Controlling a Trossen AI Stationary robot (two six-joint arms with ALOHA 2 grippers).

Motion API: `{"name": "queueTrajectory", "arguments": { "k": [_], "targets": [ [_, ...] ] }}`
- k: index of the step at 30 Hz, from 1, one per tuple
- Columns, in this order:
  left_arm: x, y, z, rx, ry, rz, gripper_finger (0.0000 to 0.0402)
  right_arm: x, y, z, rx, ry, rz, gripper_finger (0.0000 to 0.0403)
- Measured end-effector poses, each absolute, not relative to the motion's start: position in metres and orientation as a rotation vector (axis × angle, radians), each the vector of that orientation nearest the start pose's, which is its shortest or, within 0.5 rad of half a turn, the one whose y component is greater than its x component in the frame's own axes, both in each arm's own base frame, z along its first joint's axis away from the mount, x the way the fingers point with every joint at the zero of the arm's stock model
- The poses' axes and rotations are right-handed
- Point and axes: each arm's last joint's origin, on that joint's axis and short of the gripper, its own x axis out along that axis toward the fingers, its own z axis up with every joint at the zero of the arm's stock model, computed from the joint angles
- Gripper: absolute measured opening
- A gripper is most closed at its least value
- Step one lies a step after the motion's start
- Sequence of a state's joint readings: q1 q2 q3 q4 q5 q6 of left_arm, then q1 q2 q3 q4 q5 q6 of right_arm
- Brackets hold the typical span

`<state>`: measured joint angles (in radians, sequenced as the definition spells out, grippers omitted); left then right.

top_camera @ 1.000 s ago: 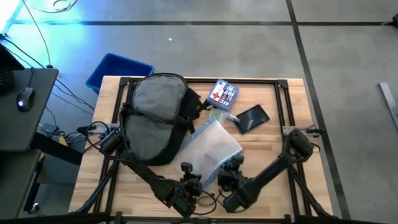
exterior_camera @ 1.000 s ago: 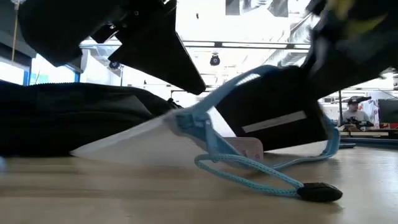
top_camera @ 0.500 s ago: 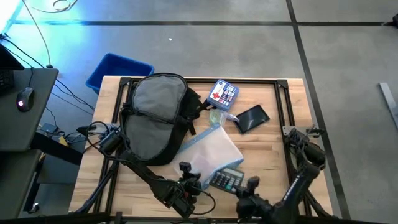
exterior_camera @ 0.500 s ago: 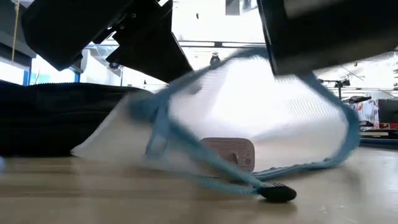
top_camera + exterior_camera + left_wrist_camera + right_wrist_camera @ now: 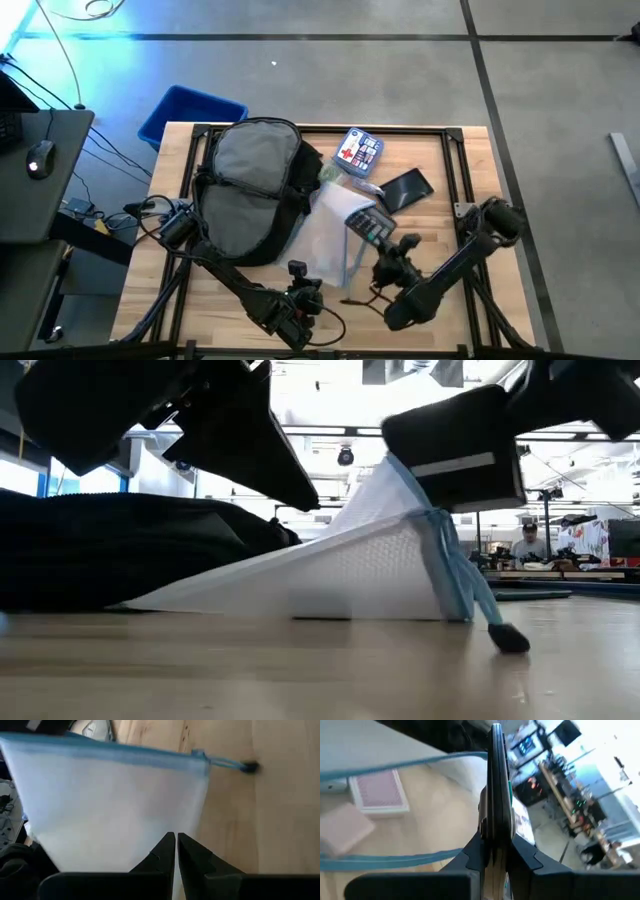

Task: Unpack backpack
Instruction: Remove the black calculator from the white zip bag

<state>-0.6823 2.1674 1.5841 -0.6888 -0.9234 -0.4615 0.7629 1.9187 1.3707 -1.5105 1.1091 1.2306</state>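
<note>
The black backpack [image 5: 250, 185] lies flat on the table's left half, grey lining showing. Beside it lies a clear zip pouch [image 5: 330, 240] with a blue zip. In the low view the pouch [image 5: 330, 575] rises to a peak under a dark calculator [image 5: 370, 222], and its lower edge rests on the table. My right gripper [image 5: 388, 245] is shut on that calculator over the pouch's right side. My left gripper [image 5: 303, 282] is shut above the pouch's near edge [image 5: 150, 820]. The blue zip cord [image 5: 465, 580] hangs down and its black tab [image 5: 510, 640] touches the table. My left gripper [image 5: 175, 837] has its shut fingertips [image 5: 167, 845] above the pouch's near edge [image 5: 150, 855], coming at a slant from the table's near side. The fingers hang clear of the pouch. That side of the pouch stays low on the table. My right gripper [image 5: 496, 840] pinches the calculator [image 5: 496, 780] across its thin sides at one end, with the slab edge-on between the two fingers. The calculator [image 5: 455, 450] is lifted clear of the table, tilted. It stands between the pouch's two blue zip edges [image 5: 420, 762].
Inside the pouch lie a pink card box [image 5: 380, 792] and a pale pink block [image 5: 345, 830]. Toward the far edge lie a blue kit with a red cross [image 5: 360, 150], a black tablet [image 5: 405, 190] and a small greenish item [image 5: 345, 185]. A blue bin [image 5: 190, 115] stands beyond the far-left corner.
My right gripper drew the calculator toward the table's near edge, then swung it up and toward the far edge, over the pouch's right side. The pouch's zip side rose with it and the pouch folded narrower, while its left part stayed on the table.
</note>
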Motion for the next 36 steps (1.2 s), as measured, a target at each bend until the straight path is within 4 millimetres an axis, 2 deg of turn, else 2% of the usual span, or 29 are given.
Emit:
{"name": "queueTrajectory", "arguments": {
  "k": [3, 9, 11, 13, 16, 19, 21, 25, 29, 33, 36],
  "targets": [
    [0.348, -0.253, 0.155, 0.495, 0.8, 0.394, 0.0, 0.237, 0.202, 0.213, -0.502, 0.865, -0.705, 0.0029],
    [0.348, -0.252, 0.155, 0.497, 0.807, 0.396, 0.0, 0.224, 0.242, 0.234, -0.327, 1.036, -0.353, 0.0029],
    [0.349, -0.251, 0.155, 0.486, 0.821, 0.386, 0.0, 0.219, 0.254, 0.245, -0.314, 0.978, -0.326, 0.0029],
    [0.35, -0.251, 0.154, 0.482, 0.841, 0.367, 0.0, 0.213, 0.26, 0.256, -0.338, 0.834, -0.377, 0.0029],
    [0.35, -0.25, 0.153, 0.484, 0.876, 0.332, 0.0, 0.21, 0.252, 0.266, -0.372, 0.622, -0.516, 0.0029],
    [0.35, -0.247, 0.152, 0.477, 0.914, 0.312, 0.0, 0.219, 0.224, 0.266, -0.356, 0.61, -0.679, 0.0029],
    [0.349, -0.246, 0.151, 0.487, 0.927, 0.316, 0.0, 0.231, 0.199, 0.256, -0.369, 0.641, -0.759, 0.0029],
    [0.347, -0.243, 0.15, 0.494, 0.954, 0.33, 0.0, 0.249, 0.128, 0.224, -0.384, 0.855, -1.003, 0.0029],
    [0.346, -0.243, 0.15, 0.489, 0.957, 0.331, 0.0, 0.248, 0.06, 0.186, -0.367, 1.031, -1.23, 0.0029],
    [0.346, -0.245, 0.151, 0.501, 0.948, 0.322, 0.0, 0.248, 0.011, 0.153, -0.311, 1.111, -1.304, 0.0029],
    [0.347, -0.245, 0.15, 0.491, 0.956, 0.311, 0.0, 0.248, -0.014, 0.137, -0.273, 1.175, -1.302, 0.0053]
  ]
}}
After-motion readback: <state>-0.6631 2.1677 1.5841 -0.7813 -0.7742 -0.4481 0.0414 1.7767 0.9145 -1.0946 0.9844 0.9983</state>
